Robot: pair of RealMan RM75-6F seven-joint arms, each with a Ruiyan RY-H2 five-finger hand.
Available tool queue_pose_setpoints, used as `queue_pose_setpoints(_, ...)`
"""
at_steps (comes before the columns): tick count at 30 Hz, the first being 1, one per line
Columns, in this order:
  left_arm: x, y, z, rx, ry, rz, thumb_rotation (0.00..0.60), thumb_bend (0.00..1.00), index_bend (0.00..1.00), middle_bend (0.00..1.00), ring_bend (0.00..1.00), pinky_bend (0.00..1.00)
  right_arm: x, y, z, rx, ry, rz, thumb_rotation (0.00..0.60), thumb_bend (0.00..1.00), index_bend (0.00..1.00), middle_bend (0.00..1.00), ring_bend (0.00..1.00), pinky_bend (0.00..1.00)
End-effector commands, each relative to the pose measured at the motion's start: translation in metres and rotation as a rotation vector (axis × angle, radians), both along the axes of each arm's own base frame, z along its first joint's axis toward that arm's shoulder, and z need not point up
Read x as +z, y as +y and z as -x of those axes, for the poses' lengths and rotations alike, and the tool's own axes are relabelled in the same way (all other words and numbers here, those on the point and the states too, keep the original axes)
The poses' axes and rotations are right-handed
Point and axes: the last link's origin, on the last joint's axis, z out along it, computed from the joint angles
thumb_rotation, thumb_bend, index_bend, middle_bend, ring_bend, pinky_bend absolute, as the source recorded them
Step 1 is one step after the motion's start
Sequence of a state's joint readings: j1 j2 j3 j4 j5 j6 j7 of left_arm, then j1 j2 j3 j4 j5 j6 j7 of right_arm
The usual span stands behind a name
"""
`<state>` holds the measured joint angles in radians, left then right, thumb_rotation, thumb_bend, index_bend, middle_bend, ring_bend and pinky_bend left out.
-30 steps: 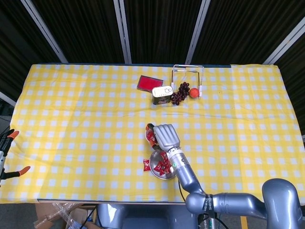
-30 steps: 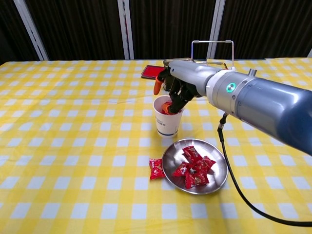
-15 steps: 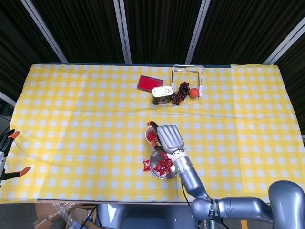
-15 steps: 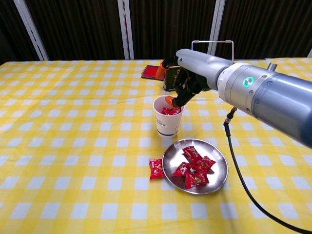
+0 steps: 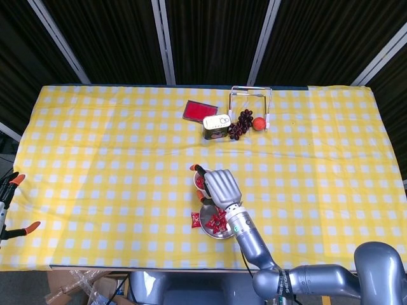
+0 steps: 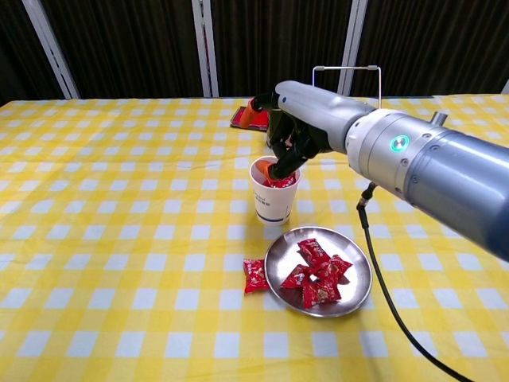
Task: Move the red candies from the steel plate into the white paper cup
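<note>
The right hand (image 6: 296, 137) hovers over the cup (image 6: 273, 193), fingers curled down at its mouth, apparently dropping a candy in, though I cannot tell if it holds one; next, reach near for the candies (image 6: 316, 272) on the plate (image 6: 358, 289).

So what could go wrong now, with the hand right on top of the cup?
The right hand sits over the white paper cup with fingertips at its rim, so pulling away sideways might tip the light cup and spill its candies. One red candy lies on the tablecloth beside the steel plate and could get forgotten. The candies on the plate are piled together, so the fingers might grab two.
</note>
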<state>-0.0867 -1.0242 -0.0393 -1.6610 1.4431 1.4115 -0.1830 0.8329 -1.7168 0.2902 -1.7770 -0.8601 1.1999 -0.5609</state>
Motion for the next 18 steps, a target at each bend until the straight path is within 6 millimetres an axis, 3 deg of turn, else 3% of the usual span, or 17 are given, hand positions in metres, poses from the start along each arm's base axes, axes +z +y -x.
queue_pose_setpoints(1,0.0,0.0,0.0,-0.002,0.001,0.0,0.6,0.04,0.0,0.0,0.0,0.0,0.008,0.016,0.005,0.021,0.038,-0.025,0.6,0.42,0.25,0.8,0.91,0.97)
queue_pose_setpoints(7,0.0,-0.001,-0.002,-0.014,0.008,-0.012,0.6,0.04,0.0,0.0,0.0,0.0,0.005,0.05,0.034,0.006,0.113,-0.112,0.6,0.4,0.25,0.8,0.91,0.97)
queue_pose_setpoints(18,0.0,-0.004,-0.003,-0.035,0.006,-0.024,0.6,0.04,0.0,0.0,0.0,0.0,0.003,0.072,0.063,-0.034,0.13,-0.144,0.6,0.4,0.33,0.8,0.91,0.97)
